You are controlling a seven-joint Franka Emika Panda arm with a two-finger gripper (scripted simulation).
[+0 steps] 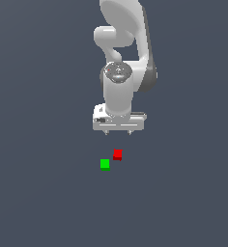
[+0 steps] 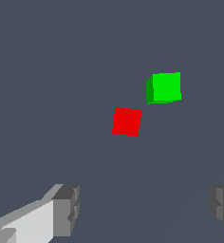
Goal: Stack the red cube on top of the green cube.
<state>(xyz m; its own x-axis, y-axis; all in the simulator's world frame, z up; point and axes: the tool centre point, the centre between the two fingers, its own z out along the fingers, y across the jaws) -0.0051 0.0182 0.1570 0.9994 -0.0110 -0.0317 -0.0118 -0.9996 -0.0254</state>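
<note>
Your main risk is the green cube [image 1: 105,164]: it sits just beside the red cube [image 1: 117,154], toward the exterior view's left and nearer that camera, apart but close. If you descend with the pincer [image 1: 118,131] spread this wide, one finger [image 2: 66,209] could clip and shove the green cube. The pincer is released and empty. The red cube rests on the counter [image 1: 48,193] below the pincer, a little ahead of it, toward the exterior camera.
</note>
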